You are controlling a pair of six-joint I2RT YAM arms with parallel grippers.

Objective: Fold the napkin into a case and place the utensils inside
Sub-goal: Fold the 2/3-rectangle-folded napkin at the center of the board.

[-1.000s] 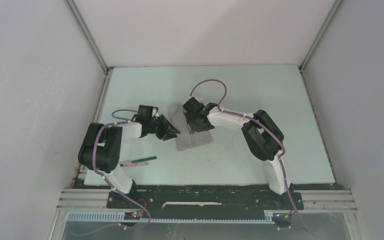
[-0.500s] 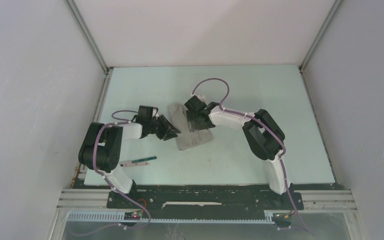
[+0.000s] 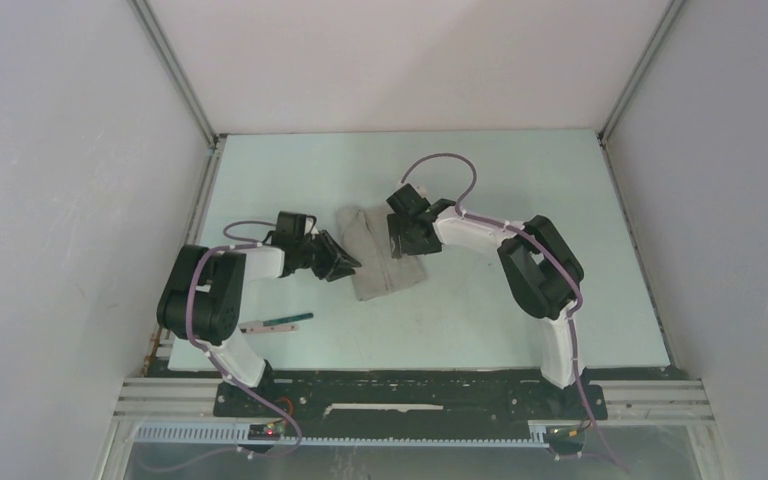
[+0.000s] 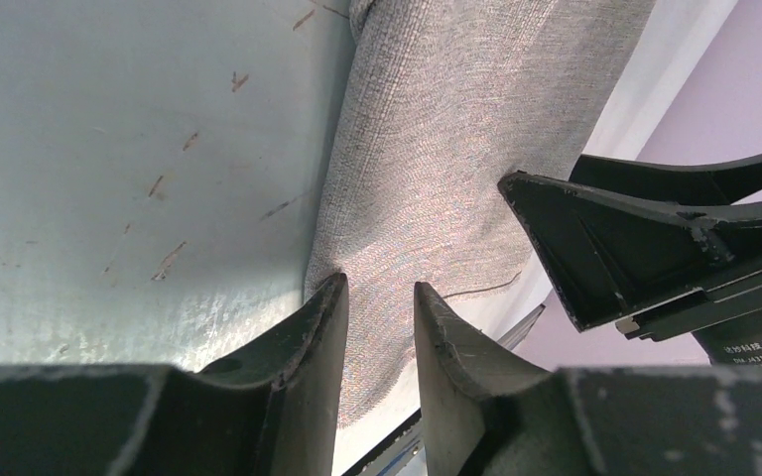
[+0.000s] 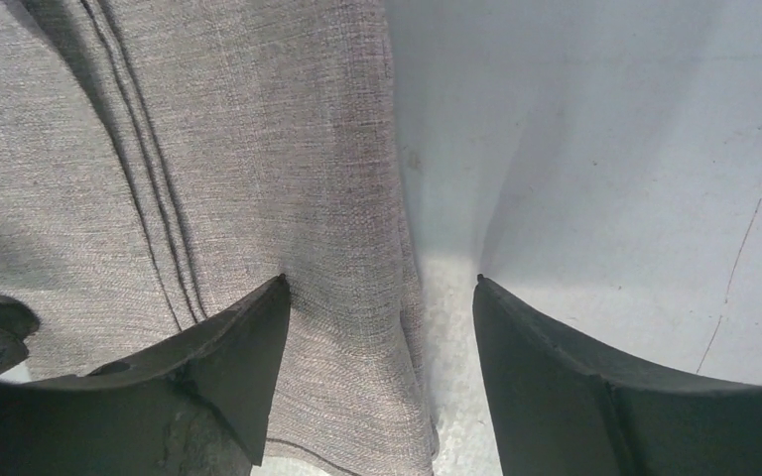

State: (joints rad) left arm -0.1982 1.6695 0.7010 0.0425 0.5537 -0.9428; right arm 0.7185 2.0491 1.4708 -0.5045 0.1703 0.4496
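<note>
On the pale table (image 3: pixel 480 300) (white walls (image 3: pixel 400 60) around) lies the napkin (image 3: pixel 375 255).

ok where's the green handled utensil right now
Top view: the green-handled utensil lies on the table at the near left, right beside the left arm and nearer the arm bases than the folded napkin.

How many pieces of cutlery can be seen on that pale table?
2. Two slim utensils, one with a dark green handle and one pale pink, lie at the near left, apart from the folded light grey cloth. Others may be hidden inside the cloth.
</note>
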